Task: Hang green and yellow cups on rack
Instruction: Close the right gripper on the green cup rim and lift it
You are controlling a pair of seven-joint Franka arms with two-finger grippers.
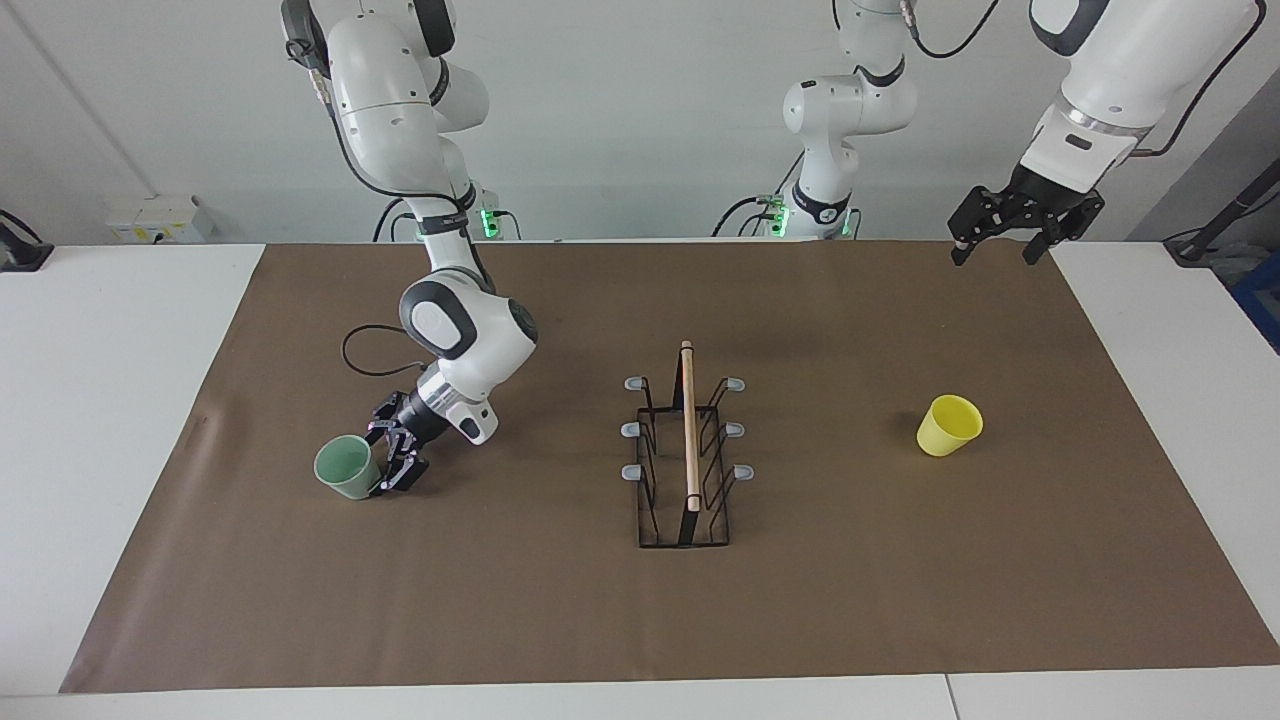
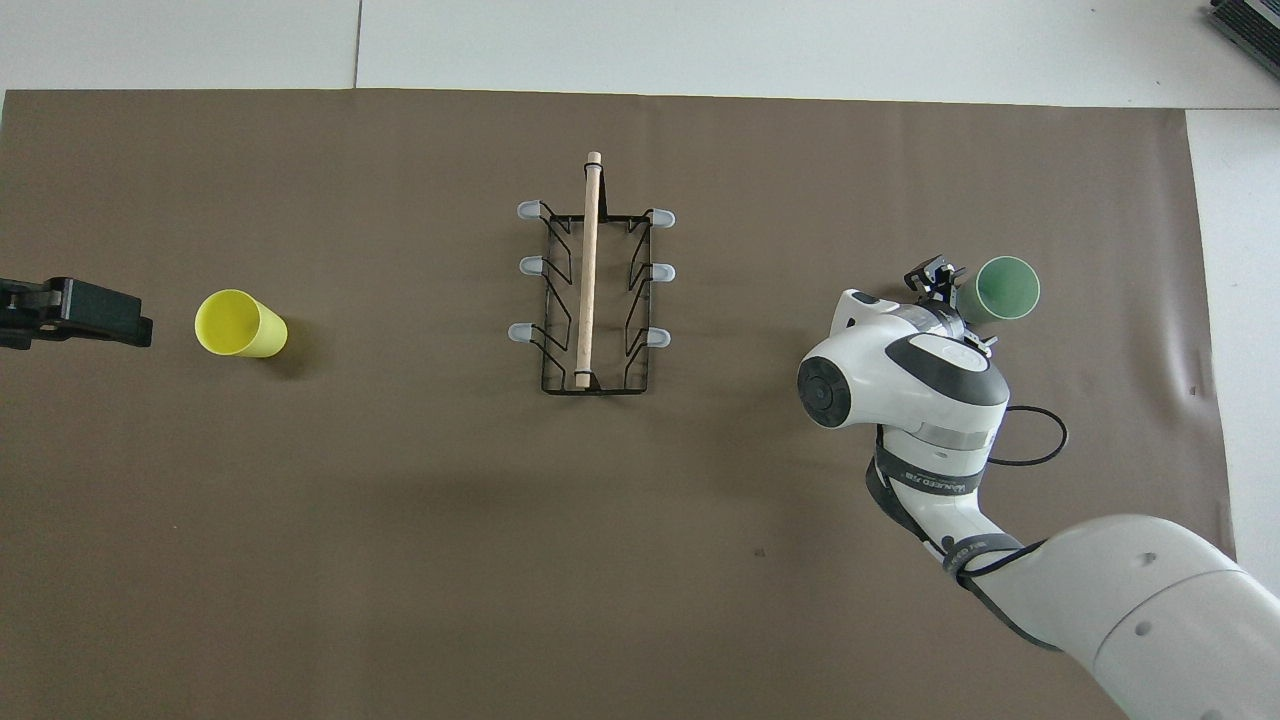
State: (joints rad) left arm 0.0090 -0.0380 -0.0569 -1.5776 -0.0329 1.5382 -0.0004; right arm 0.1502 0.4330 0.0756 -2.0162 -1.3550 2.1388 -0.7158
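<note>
The pale green cup stands on the brown mat toward the right arm's end of the table; it also shows in the overhead view. My right gripper is low at the side of the green cup that faces the rack, right against it. The yellow cup stands upright on the mat toward the left arm's end. The black wire rack with its wooden rod and grey-tipped prongs stands mid-table, with nothing on it. My left gripper is open and empty, and the left arm waits raised over its end of the mat.
The brown mat covers most of the white table. A black cable loops out from the right arm. Bare mat lies between the rack and each cup.
</note>
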